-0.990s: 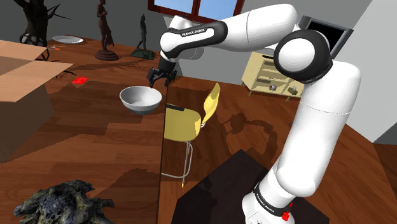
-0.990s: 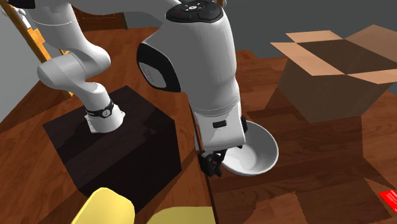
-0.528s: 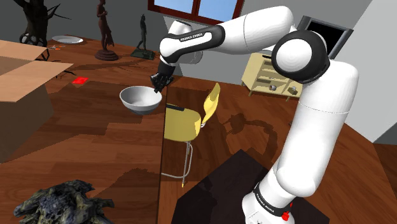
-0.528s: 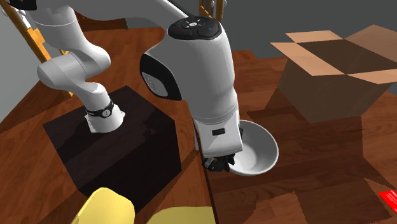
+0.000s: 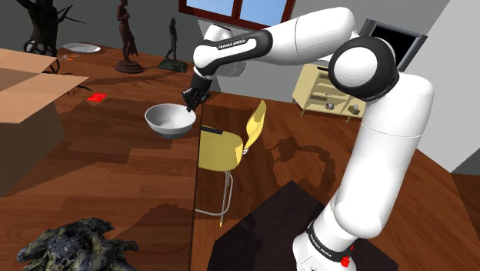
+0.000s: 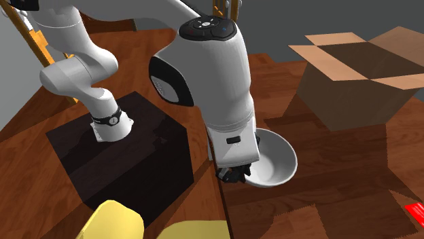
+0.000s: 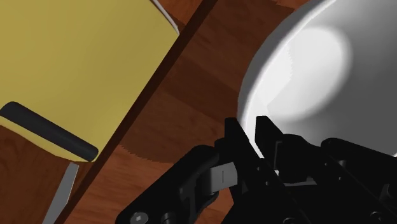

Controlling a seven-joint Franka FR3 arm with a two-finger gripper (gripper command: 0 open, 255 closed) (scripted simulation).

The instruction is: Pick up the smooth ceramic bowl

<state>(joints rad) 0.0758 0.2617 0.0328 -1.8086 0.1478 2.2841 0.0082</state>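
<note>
The smooth white round bowl sits on the dark wooden tabletop, close to the edge that borders the yellow chair. The all-black two-finger gripper stands at the stretch of rim nearest that edge, so the bowl's body lies beyond it, toward the tabletop's middle. In the wrist view its fingers are drawn close, one inside the thin rim and one outside. I judge they pinch it, ready for a straight lift.
</note>
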